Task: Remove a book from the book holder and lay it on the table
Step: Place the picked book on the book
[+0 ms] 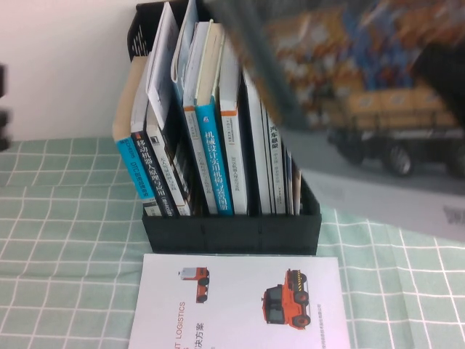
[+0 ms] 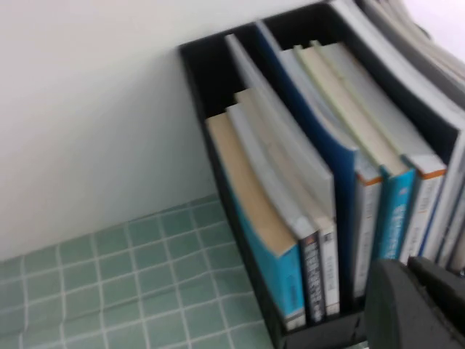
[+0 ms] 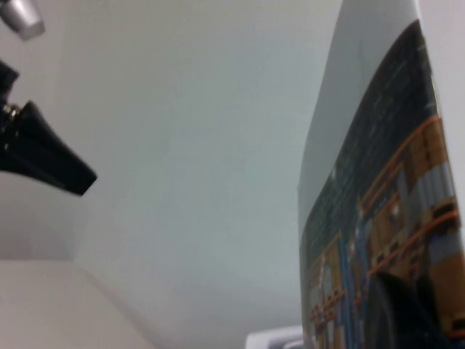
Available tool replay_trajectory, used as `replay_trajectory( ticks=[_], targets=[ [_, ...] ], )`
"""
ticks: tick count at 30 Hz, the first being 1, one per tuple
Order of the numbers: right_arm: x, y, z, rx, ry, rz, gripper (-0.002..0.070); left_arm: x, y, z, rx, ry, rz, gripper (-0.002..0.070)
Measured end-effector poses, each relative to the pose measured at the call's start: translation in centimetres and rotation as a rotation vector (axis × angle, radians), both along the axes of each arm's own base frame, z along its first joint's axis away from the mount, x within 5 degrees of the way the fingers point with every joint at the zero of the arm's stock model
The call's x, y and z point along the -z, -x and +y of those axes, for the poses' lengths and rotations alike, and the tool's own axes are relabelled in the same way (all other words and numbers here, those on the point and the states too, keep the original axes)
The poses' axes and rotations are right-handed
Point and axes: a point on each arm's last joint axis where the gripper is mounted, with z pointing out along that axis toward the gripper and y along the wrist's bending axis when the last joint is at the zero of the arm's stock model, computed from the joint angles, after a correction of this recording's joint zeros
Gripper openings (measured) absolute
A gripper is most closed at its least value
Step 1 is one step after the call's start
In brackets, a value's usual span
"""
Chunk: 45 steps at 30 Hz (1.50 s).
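Observation:
The book (image 1: 378,94) is a large glossy brochure held up in the air at the right of the high view, above and right of the black book holder (image 1: 232,234). It is blurred; its visible face shows orange and blue racks and a dark wheeled vehicle. In the right wrist view the book (image 3: 378,203) stands on edge, and my right gripper (image 3: 396,313) is shut on its lower part, with one dark finger lying against the cover. My left gripper (image 2: 410,294) is shut and empty, high in the air, away from the holder.
A white booklet with orange trucks and "LOGISTICS" (image 1: 240,305) lies on the green checked table (image 1: 65,247) in front of the holder. Thick blue-spined books (image 1: 216,160) and thin brochures fill the slots. A white wall is behind. A dark pointed part (image 3: 43,160) shows in the right wrist view.

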Motion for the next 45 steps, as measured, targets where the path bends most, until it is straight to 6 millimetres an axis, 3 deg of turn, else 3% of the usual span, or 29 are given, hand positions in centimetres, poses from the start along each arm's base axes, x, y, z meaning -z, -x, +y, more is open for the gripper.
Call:
replay_trajectory(
  ticks=[8,15,20,24,34,45],
  targets=[
    [2.4,0.6,2.0,-0.064,0.222,0.119,0.0018,5.0,4.8,3.7,-0.068,0.181,-0.008,-0.0002],
    [6.1,-0.4,4.9,-0.152,0.444,0.179,0.0018,10.7,5.4,3.8,-0.096,0.304,0.069,-0.0002],
    [9.9,-2.0,7.1,-0.211,0.596,0.231,0.0018,13.3,5.3,3.5,-0.106,0.384,0.097,-0.0002],
    [11.3,-3.6,8.9,-0.211,0.701,0.198,0.0018,14.3,5.1,3.2,-0.101,0.396,0.106,-0.0002],
    [12.3,-8.2,13.1,-0.252,0.883,0.042,0.0018,14.5,5.0,3.1,-0.098,0.387,0.099,-0.0002],
    [13.9,-9.2,14.0,-0.293,0.970,0.056,0.0018,14.5,5.0,3.1,-0.098,0.388,0.098,-0.0002]
  ],
)
